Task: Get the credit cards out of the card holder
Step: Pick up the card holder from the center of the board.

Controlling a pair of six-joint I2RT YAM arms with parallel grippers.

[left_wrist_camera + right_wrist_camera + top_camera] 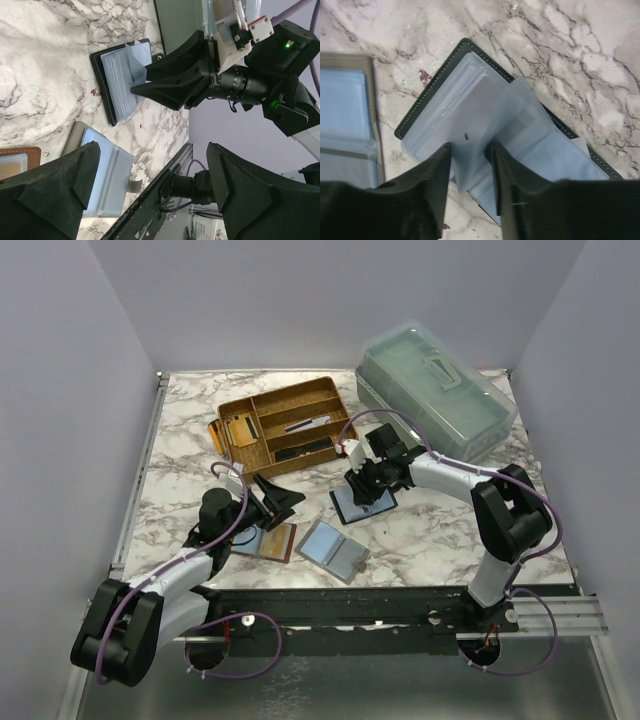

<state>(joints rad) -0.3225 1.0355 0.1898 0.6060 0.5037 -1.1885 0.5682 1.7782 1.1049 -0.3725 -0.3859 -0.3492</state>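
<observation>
right gripper [366, 483] narrowed over the open black card holder [352, 508] mid-table, tips on its pale pocket leaves, grip impossible to tell | no credit cards showed in those pockets | left gripper [281, 497] gaped wide to the left, beside a brown holder [268, 540] | grey holder [333, 548] lay nearer

Soft, even light is coming down from above the marble table [440, 530] — shadows on it are falling faint and short. The top view is reading sharp. Up close, the card holder [445, 105] on the table is catching a mild sheen — and everything nearest the lens is blurring dark.
</observation>
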